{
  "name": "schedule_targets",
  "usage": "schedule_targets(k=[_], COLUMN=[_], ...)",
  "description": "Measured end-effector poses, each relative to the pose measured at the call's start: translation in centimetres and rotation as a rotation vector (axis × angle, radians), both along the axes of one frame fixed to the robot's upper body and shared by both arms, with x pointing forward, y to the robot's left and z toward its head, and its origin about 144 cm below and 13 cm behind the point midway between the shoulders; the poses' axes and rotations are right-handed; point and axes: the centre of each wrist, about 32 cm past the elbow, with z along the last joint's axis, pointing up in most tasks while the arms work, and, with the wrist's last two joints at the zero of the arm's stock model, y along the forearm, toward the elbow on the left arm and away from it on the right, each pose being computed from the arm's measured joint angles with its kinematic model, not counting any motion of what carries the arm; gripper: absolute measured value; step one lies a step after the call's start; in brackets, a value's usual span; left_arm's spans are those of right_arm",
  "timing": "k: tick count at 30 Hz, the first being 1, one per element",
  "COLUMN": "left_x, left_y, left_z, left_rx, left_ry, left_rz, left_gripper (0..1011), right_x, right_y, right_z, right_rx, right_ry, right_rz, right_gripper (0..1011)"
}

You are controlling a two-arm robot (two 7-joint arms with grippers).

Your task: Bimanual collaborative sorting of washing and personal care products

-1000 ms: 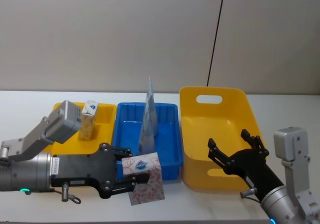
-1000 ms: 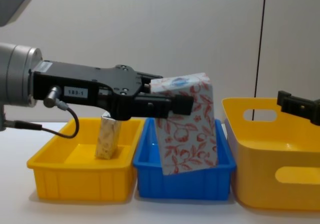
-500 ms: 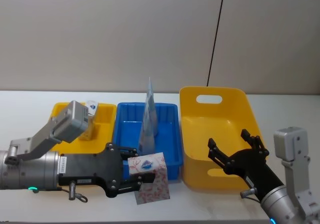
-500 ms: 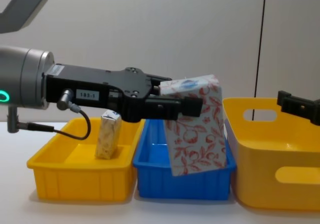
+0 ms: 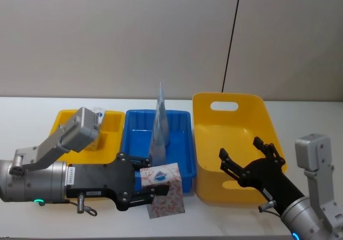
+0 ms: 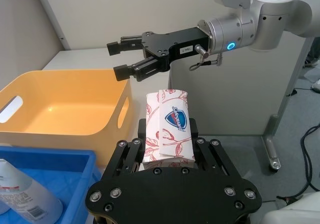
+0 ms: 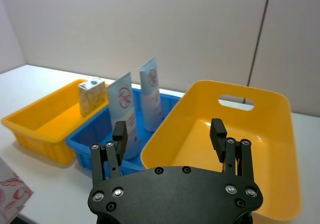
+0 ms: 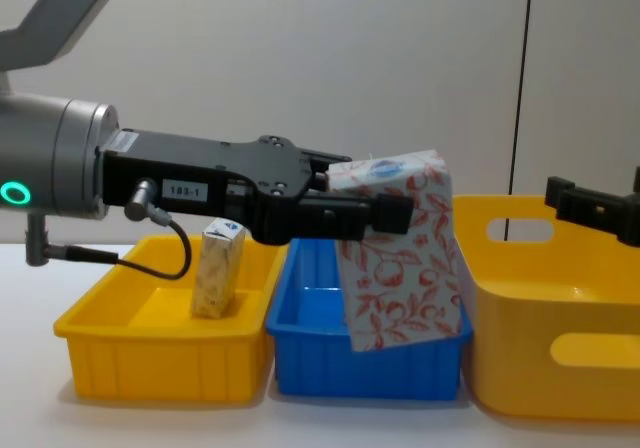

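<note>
The white box with red leaves point(image 5: 167, 201) has drifted right in the last second, clamped by its sides in my left claw point(image 5: 150, 181), and hangs tilted at the blue bin's point(image 5: 181, 135) near right corner; a handover looks close. My left wrist view shows what the head view also shows: my right claw point(image 6: 123, 60), spread wide and empty, facing the bins, with the box off to its left.
</note>
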Motion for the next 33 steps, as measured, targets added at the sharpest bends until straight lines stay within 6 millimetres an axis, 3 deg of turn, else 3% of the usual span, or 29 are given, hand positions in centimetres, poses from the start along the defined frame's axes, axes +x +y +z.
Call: schedule_targets(k=[33], left_x=[0.1], left_y=[-0.2], left_z=[0.0], left_rx=[0.000], left_ry=[0.000], left_rz=[-0.003], left_gripper=[383], right_x=[4.9], right_y=[-5.5], right_z=[1.7], right_rx=[-0.030], right_ry=[0.005], right_rz=[0.488], right_gripper=[1000])
